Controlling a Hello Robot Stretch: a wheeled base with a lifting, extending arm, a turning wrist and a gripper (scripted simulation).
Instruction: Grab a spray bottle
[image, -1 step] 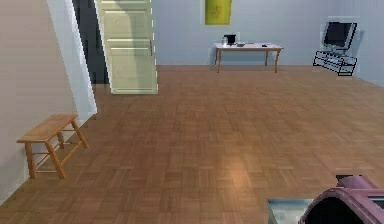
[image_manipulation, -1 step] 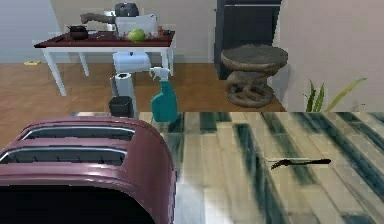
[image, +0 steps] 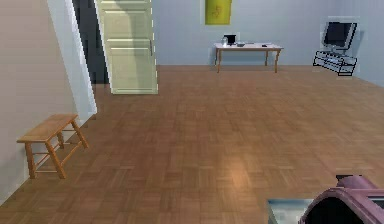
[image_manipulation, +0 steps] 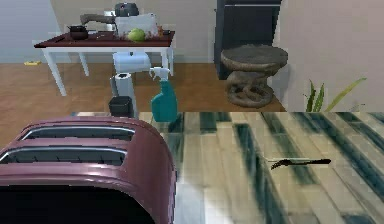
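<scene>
Spray bottle (image_manipulation: 164, 102): the task's thing, a teal body that narrows to a slim neck, topped by a white trigger head pointing toward the arm side view's left.
Where: it stands upright at the far edge of the striped counter (image_manipulation: 260, 140), just beyond the maroon toaster (image_manipulation: 85, 165) and well apart from the dark knife (image_manipulation: 300, 162).
Why upright: probably set on its flat base as such bottles are kept, which leaves the neck free to grasp.
Why the counter lies alongside: the robot seems parked beside it so the arm can reach out toward the bottle.
Beside it: a white paper roll (image_manipulation: 126, 84) on the counter; behind it, a red-topped table (image_manipulation: 105, 42).
Jaws: I cannot tell how they stand.
</scene>
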